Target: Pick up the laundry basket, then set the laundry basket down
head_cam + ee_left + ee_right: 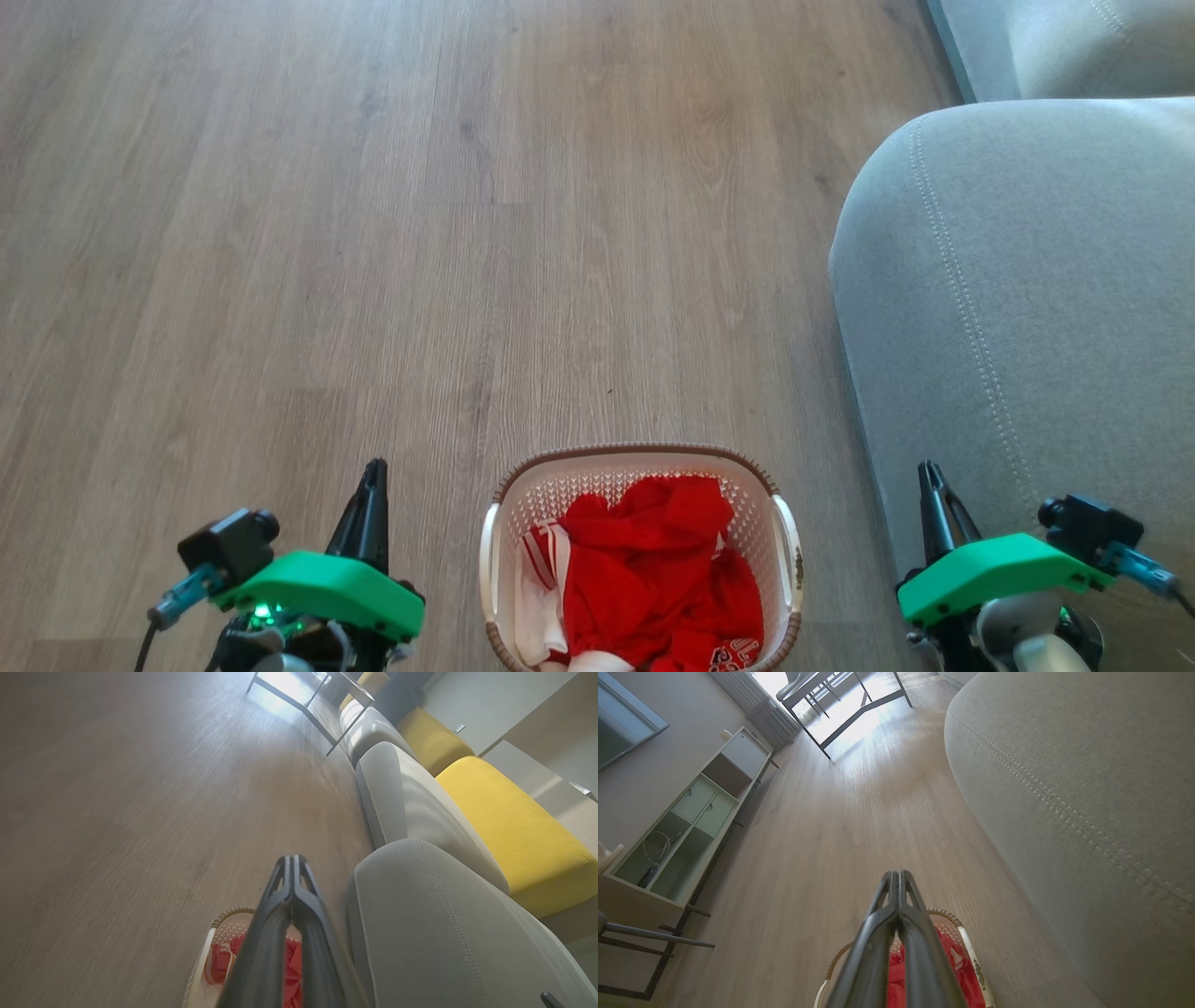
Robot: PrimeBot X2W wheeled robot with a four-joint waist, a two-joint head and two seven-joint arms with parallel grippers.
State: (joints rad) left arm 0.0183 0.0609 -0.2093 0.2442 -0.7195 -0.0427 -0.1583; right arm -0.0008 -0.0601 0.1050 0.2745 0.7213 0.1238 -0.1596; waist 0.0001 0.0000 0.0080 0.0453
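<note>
While my left claw (375, 469) and right claw (927, 471) are both pressed shut and empty, the basket (635, 451) stands on the floor (373, 233) between them.
Neither claw touches the white basket, heaped with red clothes (653, 569). It sits on pale wood planks near the floor's edge along the grey sofa (1027, 327), which has yellow cushions (509, 830). Farther off are a dark-legged table (289, 701) and a shelf unit (691, 812) on the opposite wall.
</note>
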